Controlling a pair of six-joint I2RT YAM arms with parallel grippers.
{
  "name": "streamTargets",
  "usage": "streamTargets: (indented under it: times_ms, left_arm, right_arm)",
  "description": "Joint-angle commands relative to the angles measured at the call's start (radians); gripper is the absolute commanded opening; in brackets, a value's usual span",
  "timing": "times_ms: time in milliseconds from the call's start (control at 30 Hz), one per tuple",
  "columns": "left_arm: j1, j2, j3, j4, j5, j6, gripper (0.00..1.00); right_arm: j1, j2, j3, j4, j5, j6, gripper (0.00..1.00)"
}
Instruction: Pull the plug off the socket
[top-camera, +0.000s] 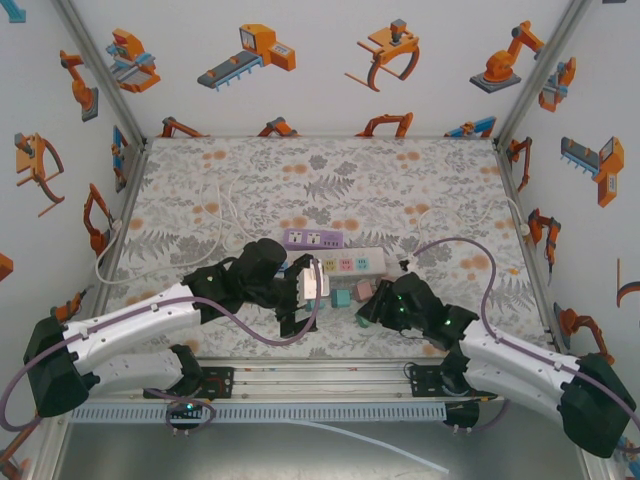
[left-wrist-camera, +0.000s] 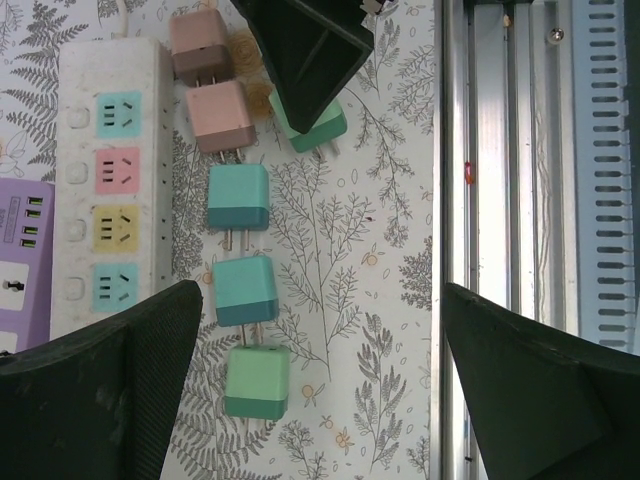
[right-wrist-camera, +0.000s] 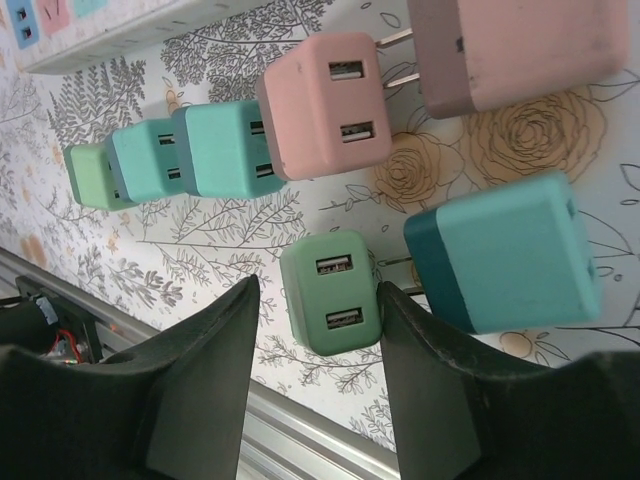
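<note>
Task looks ~done: all 4 coloured sockets on the white power strip (left-wrist-camera: 155, 150) are empty. Loose chargers lie on the desk (left-wrist-camera: 370, 250) at the strip's 3 o'clock in left wrist view, e.g. pink charger (left-wrist-camera: 222, 117), teal charger (left-wrist-camera: 238, 196). The green charger (right-wrist-camera: 330, 292) sits on the desk btwn the fingers of the right pincer (right-wrist-camera: 318, 300), jaws slightly apart w/ a sliver of gap, so not clamped. Left pincer (left-wrist-camera: 320, 290) is wide open & empty, over the row. Left to do, prob: back the right arm off. No brand or writing legible; the chargers show twin USB ports, no logo.
</note>
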Motion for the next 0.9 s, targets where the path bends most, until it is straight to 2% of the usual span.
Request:
streamTargets:
  times_ms: [0,200,333,433,567,633,733,800,867]
  left_arm:
    - [-0.005,0.0,-0.013,0.022,-0.004,-0.001,0.97]
    - [-0.005,-0.011,-0.026,0.036,-0.012,-0.009,0.97]
    - [-0.005,-0.023,-0.036,0.049,-0.028,-0.019,0.97]
    - [-0.005,-0.038,-0.042,0.048,-0.076,-0.034,0.97]
    - [-0.005,-0.077,-0.06,0.073,-0.143,-0.055,0.97]
    - [-0.005,-0.106,-0.084,0.109,-0.209,-0.081,0.97]
    - [-0.003,-0.155,-0.127,0.175,-0.386,-0.125,0.97]
    - [0.004,-0.187,-0.168,0.231,-0.51,-0.154,0.97]
    - [0.032,-0.223,-0.22,0.299,-0.578,-0.187,0.97]
  right_arm:
    - [0.009,-0.046,0.016,-0.072,0.054,0.0,0.5]
    - [0.009,-0.136,0.083,-0.211,0.12,-0.058,0.54]
    - [0.008,-0.165,0.148,-0.237,0.201,-0.142,0.55]
    - [0.007,-0.155,0.209,-0.239,0.299,-0.247,0.57]
    - [0.005,-0.106,0.271,-0.204,0.516,-0.425,0.62]
    - [0.0,-0.08,0.282,-0.15,0.627,-0.518,0.67]
    - [-0.033,-0.041,0.283,-0.022,0.731,-0.669,0.78]
    - [-0.076,-0.009,0.283,0.049,0.769,-0.732,0.84]
    - [-0.152,0.029,0.27,0.124,0.757,-0.797,0.89]
